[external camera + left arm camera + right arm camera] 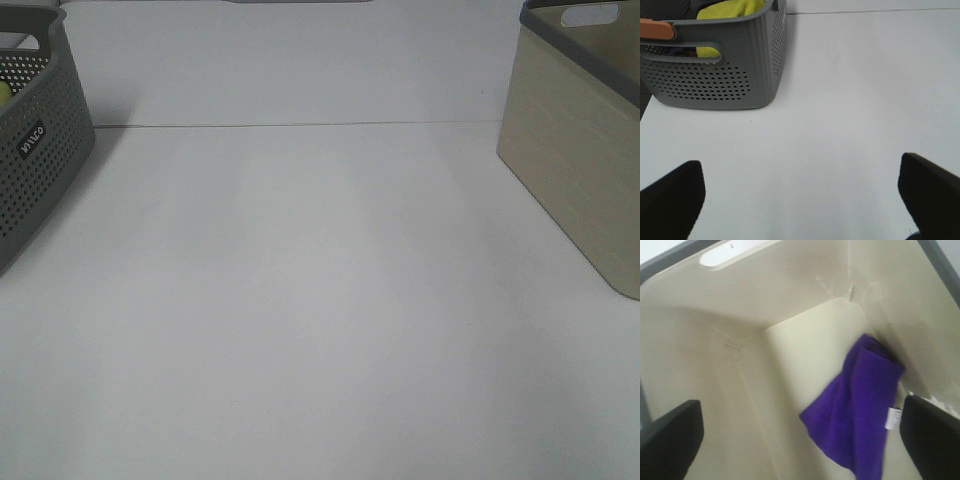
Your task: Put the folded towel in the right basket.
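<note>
Purple towel (860, 410) slumped in beige basket (570, 150), table's (300, 300) 2 o'clock. Soft, light, limp; pinch a bunched fold. Right gripper (800, 437) spread above it, empty; left gripper (800, 195) spread too.

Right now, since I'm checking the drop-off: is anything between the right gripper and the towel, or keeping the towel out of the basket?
Nothing visible. The towel already lies inside the basket, against one wall, and the open right gripper hangs above it unobstructed.

Grey basket (40, 170) and beige basket (580, 170) cropped at edges, purple towel (860, 410) blurred, yellow cloth (735, 7) mostly hidden
</note>
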